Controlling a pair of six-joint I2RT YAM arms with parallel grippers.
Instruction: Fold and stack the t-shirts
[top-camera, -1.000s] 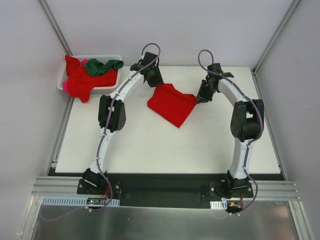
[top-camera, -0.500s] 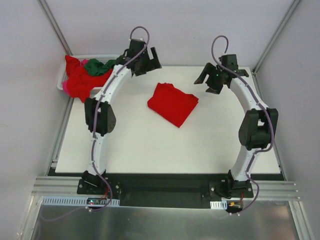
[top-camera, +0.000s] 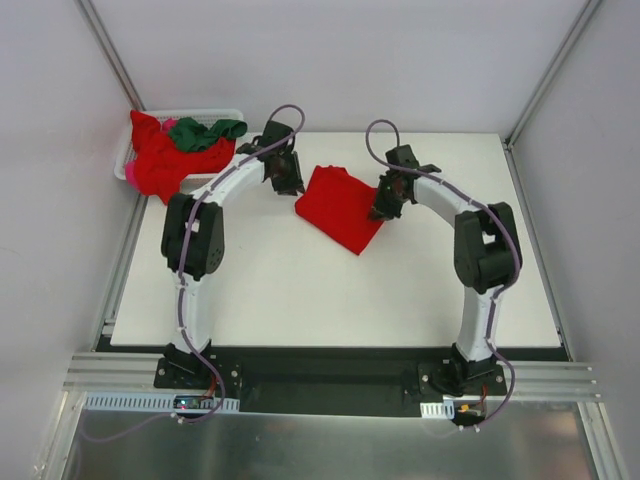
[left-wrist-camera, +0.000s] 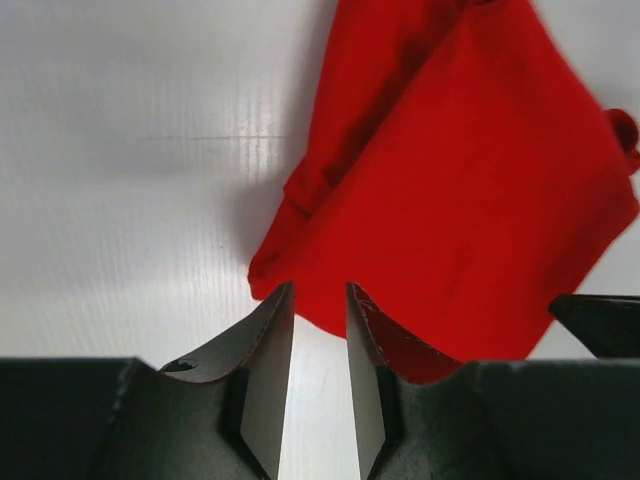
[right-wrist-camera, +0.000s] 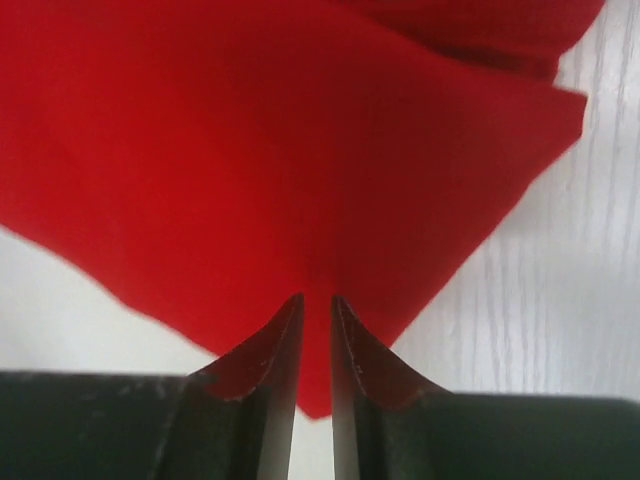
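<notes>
Right wrist view: right gripper (right-wrist-camera: 316, 298) above red t-shirt (right-wrist-camera: 250, 150) (nothing between fingers).

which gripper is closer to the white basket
Left. The left gripper is just right of the basket, at the folded red shirt's left edge; the right gripper is farther, at that shirt's right edge.

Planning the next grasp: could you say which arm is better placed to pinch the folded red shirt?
Likely right: the right end effector is above the folded red t-shirt's corner; the left end effector only reaches its edge.
</notes>
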